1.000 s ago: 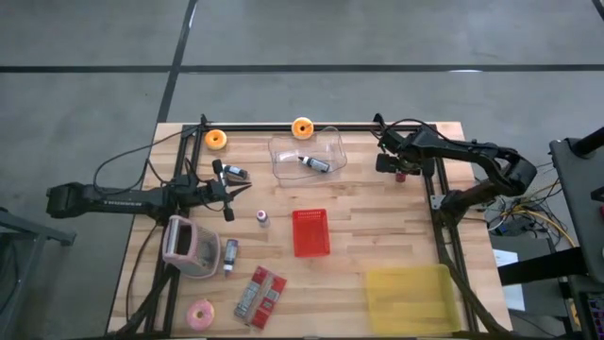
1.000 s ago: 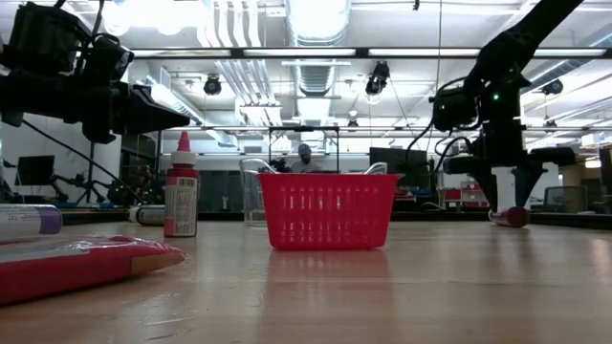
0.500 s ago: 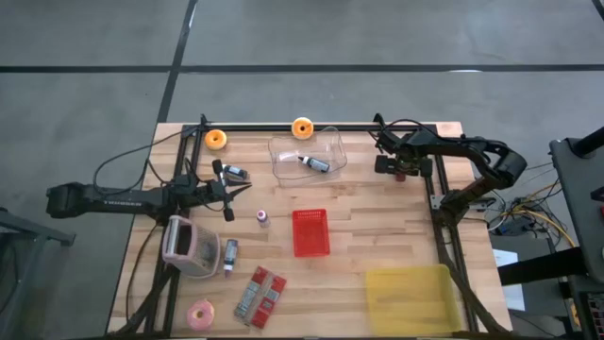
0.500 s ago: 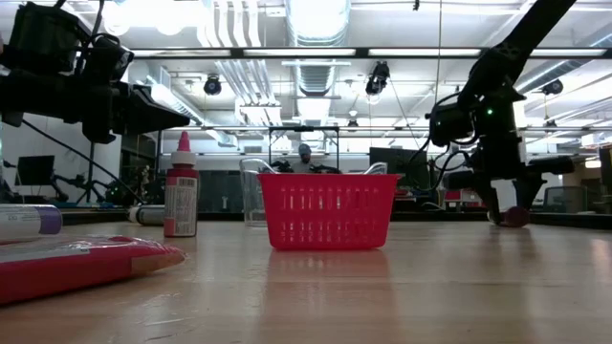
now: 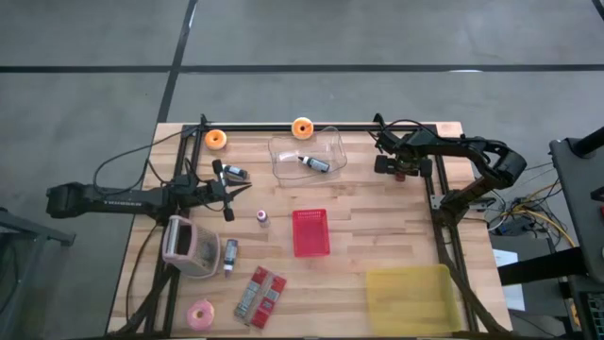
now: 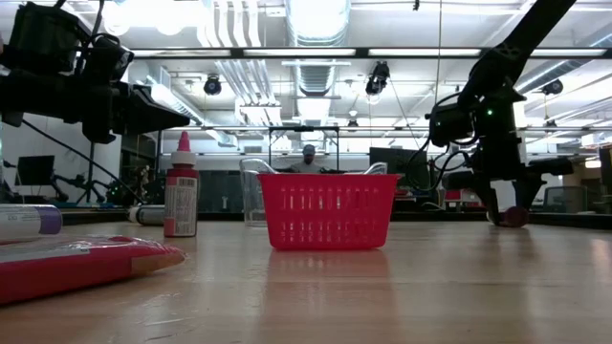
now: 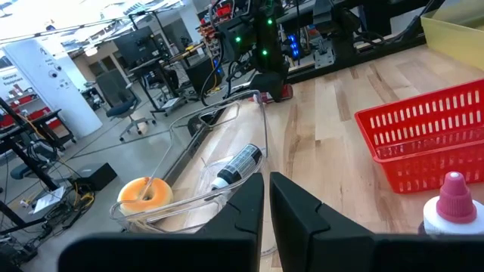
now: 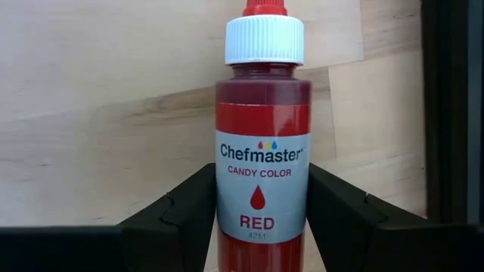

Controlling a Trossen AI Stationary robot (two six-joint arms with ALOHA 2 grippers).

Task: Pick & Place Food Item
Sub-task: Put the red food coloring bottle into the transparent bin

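A red candy-colour bottle [image 8: 262, 151] with a white cap lies on its side on the wood table at the far right, and it also shows in the low view [image 6: 516, 217]. My right gripper [image 5: 398, 168] is down over it, part open around it. My left gripper [image 5: 229, 194] is shut and empty, held above the table at the left. Its fingers show close together in the left wrist view [image 7: 266, 204]. A red basket [image 5: 310, 232] stands at the table's middle. My right gripper has the bottle's labelled body [image 8: 227, 189] between its two part-open fingers, one on each long side. The fingers [image 8: 181, 208] come from above, pointing down, and lie across the bottle. The bottle lies on its side on the table.
A clear tub [image 5: 307, 156] holding a dark bottle stands at the far middle, with orange doughnuts [image 5: 302, 127] [image 5: 216, 139] near it. A small bottle [image 5: 262, 218], a pink container [image 5: 189, 246], a red packet [image 5: 260, 295] and a yellow tray [image 5: 411, 300] lie nearer.
My right gripper has shifted a little toward the table's far left and down onto the red bottle, then held still. The bottle has stayed on the table.
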